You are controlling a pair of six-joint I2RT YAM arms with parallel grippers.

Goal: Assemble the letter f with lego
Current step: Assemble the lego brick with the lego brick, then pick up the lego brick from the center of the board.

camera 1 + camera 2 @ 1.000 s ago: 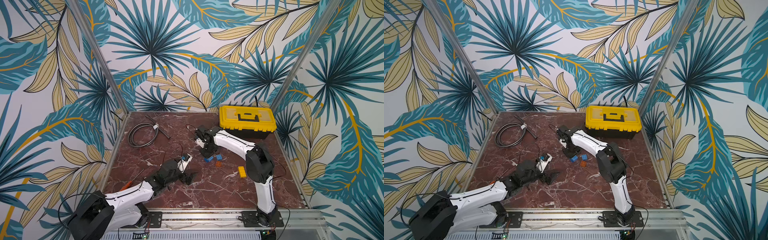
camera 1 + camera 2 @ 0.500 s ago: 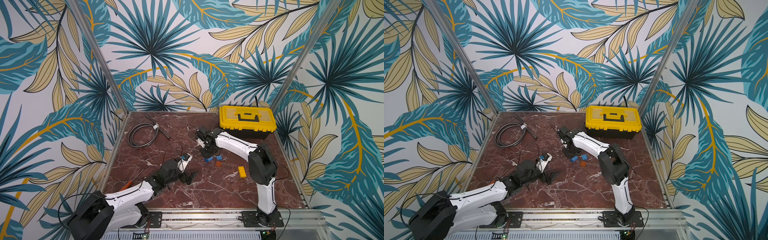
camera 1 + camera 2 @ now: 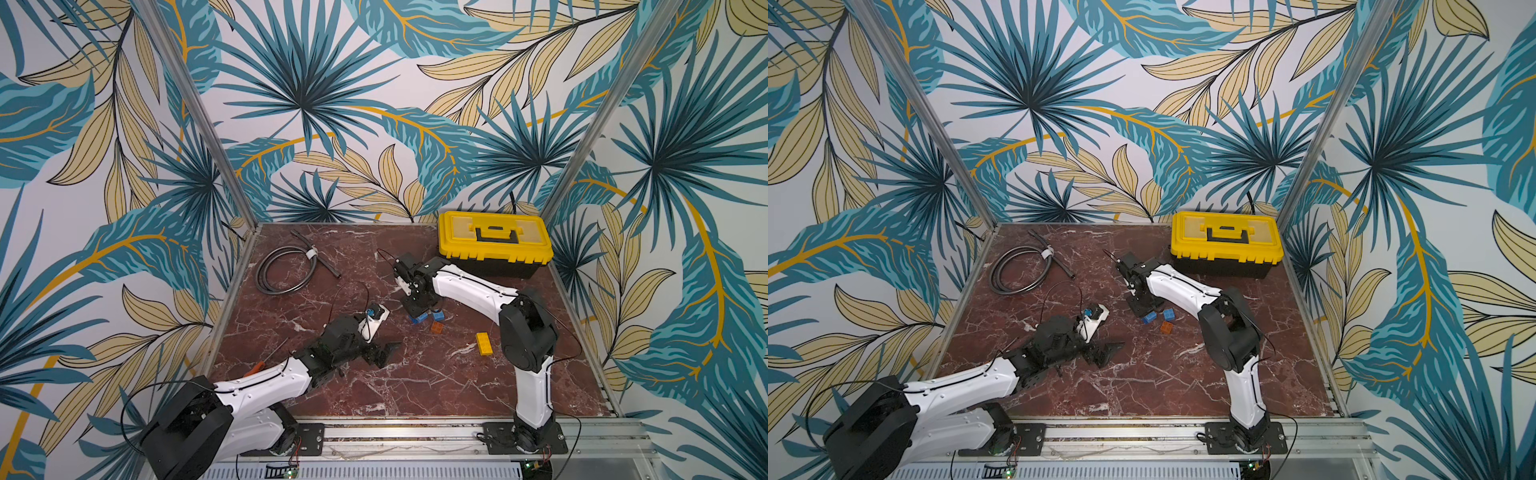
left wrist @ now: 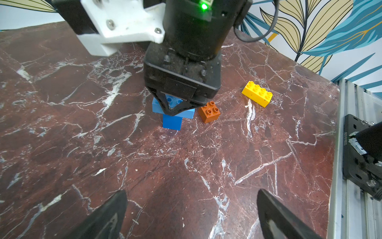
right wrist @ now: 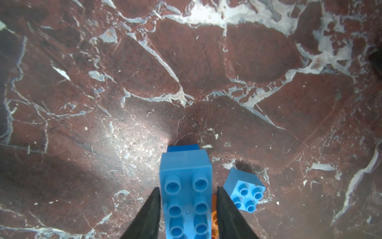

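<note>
- Right gripper [image 5: 188, 188]: jaws slightly spread astride the long blue brick [image 4: 187, 114]. A sliver of gap shows on one side, and no firm pinch is evident.
- Left gripper [image 4: 191, 192]: jaws spread wide and empty, low over the table [image 4: 186, 165], well apart from the bricks.
- Long blue brick: sits as a crossbar on the squarish blue stem brick [image 4: 172, 123], which stands on the table.
- Yellow brick [image 4: 257, 93], orange brick [image 4: 209, 111] and loose blue brick [image 5: 245, 186]: unassembled. The orange lies just beside the stack.
- Risk: a finger dragging on withdrawal could lift the crossbar off its stem or tip the stack. The orange brick could be knocked.
- Change: against a second before, both arms stand almost unmoved and the right jaws appear eased apart.
</note>
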